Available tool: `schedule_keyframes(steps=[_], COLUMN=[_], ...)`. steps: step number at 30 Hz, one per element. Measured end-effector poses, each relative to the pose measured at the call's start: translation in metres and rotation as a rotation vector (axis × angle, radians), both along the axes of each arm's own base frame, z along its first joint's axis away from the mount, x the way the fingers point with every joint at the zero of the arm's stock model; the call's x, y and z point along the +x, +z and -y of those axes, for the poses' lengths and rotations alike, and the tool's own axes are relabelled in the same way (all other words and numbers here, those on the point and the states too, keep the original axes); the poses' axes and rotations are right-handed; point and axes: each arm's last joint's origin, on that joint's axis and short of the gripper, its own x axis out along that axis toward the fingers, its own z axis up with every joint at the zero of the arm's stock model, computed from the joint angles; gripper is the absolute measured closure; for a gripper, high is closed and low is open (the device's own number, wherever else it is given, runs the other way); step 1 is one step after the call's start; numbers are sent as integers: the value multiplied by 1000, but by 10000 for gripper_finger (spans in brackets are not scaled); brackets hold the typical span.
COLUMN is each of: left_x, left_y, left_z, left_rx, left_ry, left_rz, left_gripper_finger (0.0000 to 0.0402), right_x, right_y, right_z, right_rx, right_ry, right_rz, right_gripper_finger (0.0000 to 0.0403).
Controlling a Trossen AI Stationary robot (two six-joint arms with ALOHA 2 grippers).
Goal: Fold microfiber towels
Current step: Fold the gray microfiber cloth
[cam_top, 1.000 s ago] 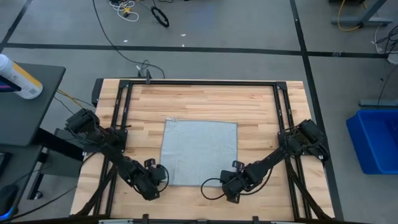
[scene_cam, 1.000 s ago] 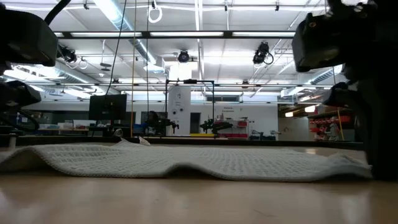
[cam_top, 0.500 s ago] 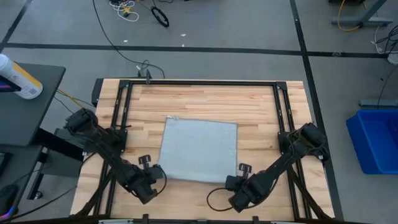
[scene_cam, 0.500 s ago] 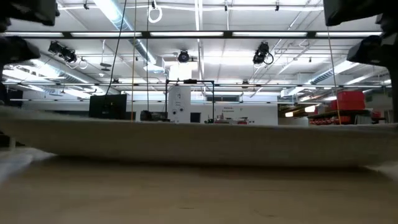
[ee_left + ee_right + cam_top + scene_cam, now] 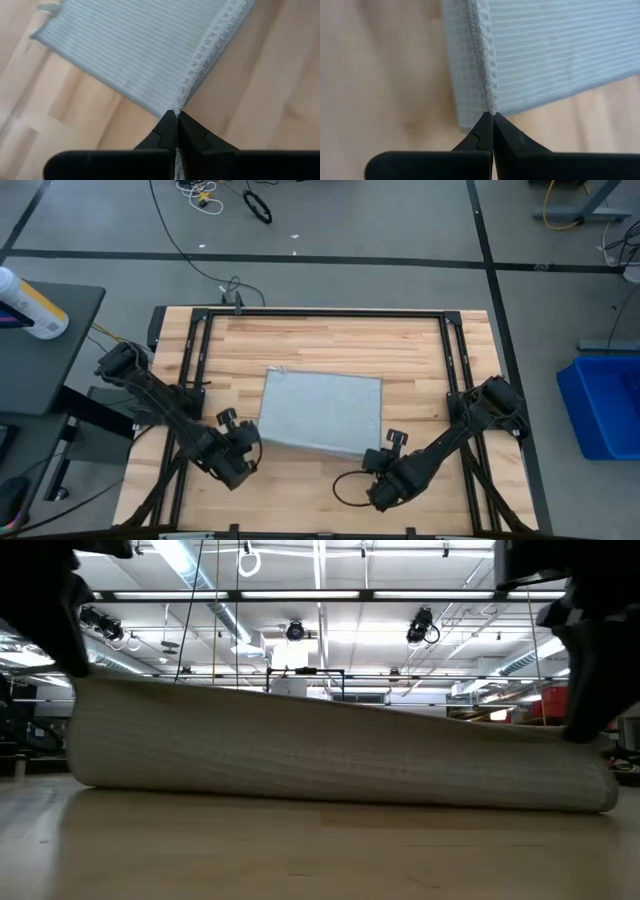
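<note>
The pale grey-blue microfiber towel [image 5: 322,408] lies in the middle of the wooden table, its far part flat on the wood. Its near edge is raised, so in the low view it stands as a long curved wall [image 5: 330,750]. My left gripper [image 5: 252,439] is shut on the towel's near left corner. My right gripper [image 5: 384,448] is shut on its near right corner. A small white tag [image 5: 281,371] shows at the far left corner. My left gripper pinches the towel's near left corner [image 5: 176,107] between its two fingertips, right at the hemmed edge. The corner is lifted off the table and the cloth runs away from the fingers, drawn fairly straight. My right gripper pinches the towel's near right corner [image 5: 490,107] between its two fingertips, on the hemmed edge. The corner is lifted clear of the wood, and the cloth below it curves back under.
Black frame rails [image 5: 320,313] run along the table's far, left and right sides. Bare wood [image 5: 310,485] lies between the towel and the near edge. A blue bin [image 5: 605,405] stands off the table to the right, and a bottle [image 5: 30,305] lies on a side table to the left.
Both grippers have taken hold of the towel's near corners, risen, and gone toward the table's far edge. The towel's near edge has lifted off the wood and is curling over toward the far side, while its far edge has stayed in place.
</note>
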Motion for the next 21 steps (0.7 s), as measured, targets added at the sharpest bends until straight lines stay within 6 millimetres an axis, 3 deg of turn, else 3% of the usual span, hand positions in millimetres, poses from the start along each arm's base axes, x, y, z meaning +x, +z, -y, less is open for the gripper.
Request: schedule_keyframes(steps=[13, 21], left_x=[29, 28], left_y=[3, -2], left_z=[-51, -79], left_rx=[81, 94], left_ry=[91, 174], left_rz=[-24, -47], left_gripper_finger=[396, 396], right_x=[16, 25], right_y=[5, 8], right_z=[49, 86], right_rx=[-222, -304], right_ry=[-72, -204], right_rz=[-45, -95], right_gripper_finger=[403, 403])
